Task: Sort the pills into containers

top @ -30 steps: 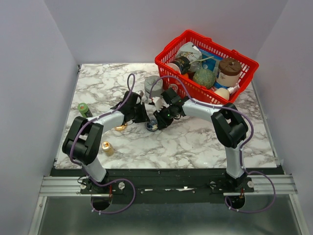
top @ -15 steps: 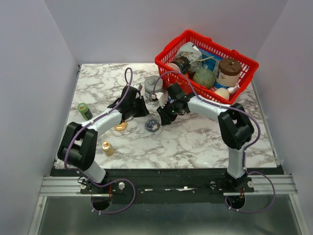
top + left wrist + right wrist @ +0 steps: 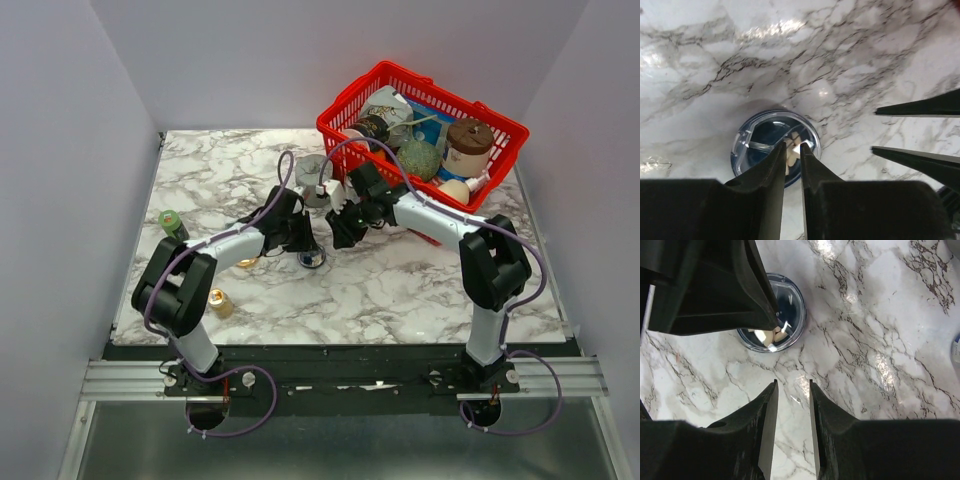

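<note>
Left pincer [image 3: 792, 145] is clenched, tips down inside the dark blue dish [image 3: 746, 145], right over the pale pills [image 3: 767, 336] lying in it. Can't tell if a pill is pinched between the tips or they're just poking at the pile; the slit is too thin to read.

Change: half a second ago the left arm was pulled back up-left and the dish sat uncovered. Now it has swung in and covers it. Right arm did the reverse: a second ago it was on top of the dish, now it's backed off toward the basket side. Right pincer [image 3: 792, 384] is parted a little, bare desk [image 3: 400, 290] showing through the gap, nothing in it.

My read: right has finished its turn at the dish and left is taking over. Whether left is dropping one in or fishing one out, the frames don't settle. Several pale pills already in blue, so sorting is under way.

Layout: blue dish sits mid-desk, directly under the left tips, ahead of the right tips and apart from them. Orange dish [image 3: 246, 263] is just to its left, half hidden by the left forearm, not touching blue. Red basket [image 3: 345, 125] is far right; grey notched block [image 3: 313, 168] sits beyond both pincers. Neither is involved.
</note>
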Robot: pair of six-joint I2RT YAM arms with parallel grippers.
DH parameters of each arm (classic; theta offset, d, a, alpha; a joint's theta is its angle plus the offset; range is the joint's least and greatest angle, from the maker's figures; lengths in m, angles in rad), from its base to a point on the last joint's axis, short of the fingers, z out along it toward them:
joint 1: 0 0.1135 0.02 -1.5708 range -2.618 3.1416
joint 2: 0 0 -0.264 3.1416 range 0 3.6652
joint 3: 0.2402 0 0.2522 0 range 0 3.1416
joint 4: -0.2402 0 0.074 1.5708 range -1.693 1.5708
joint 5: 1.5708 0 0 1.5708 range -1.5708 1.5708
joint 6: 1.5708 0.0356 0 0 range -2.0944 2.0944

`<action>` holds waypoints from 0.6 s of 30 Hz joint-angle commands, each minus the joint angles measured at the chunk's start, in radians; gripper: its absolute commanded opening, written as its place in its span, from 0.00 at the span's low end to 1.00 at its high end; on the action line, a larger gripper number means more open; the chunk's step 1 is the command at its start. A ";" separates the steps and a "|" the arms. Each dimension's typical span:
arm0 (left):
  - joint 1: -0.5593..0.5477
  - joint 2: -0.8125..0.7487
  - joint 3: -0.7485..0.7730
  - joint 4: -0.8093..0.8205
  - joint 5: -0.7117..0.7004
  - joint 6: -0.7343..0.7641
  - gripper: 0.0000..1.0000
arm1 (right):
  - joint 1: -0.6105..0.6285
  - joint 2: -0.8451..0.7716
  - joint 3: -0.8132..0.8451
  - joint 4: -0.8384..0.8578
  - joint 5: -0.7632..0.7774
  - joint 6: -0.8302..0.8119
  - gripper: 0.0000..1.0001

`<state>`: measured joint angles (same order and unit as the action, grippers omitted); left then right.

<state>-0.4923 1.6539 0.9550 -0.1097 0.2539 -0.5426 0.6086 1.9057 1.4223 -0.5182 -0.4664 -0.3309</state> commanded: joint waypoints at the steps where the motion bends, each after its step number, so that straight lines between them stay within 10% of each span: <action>1: -0.009 0.079 0.002 -0.074 -0.050 0.018 0.24 | -0.007 -0.027 0.012 -0.016 -0.029 -0.011 0.40; 18: -0.008 -0.213 0.024 -0.047 -0.131 0.032 0.42 | -0.009 -0.112 -0.017 -0.013 -0.135 -0.074 0.40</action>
<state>-0.4995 1.6264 0.9684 -0.1692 0.2001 -0.5381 0.6022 1.8732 1.4189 -0.5217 -0.5255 -0.3553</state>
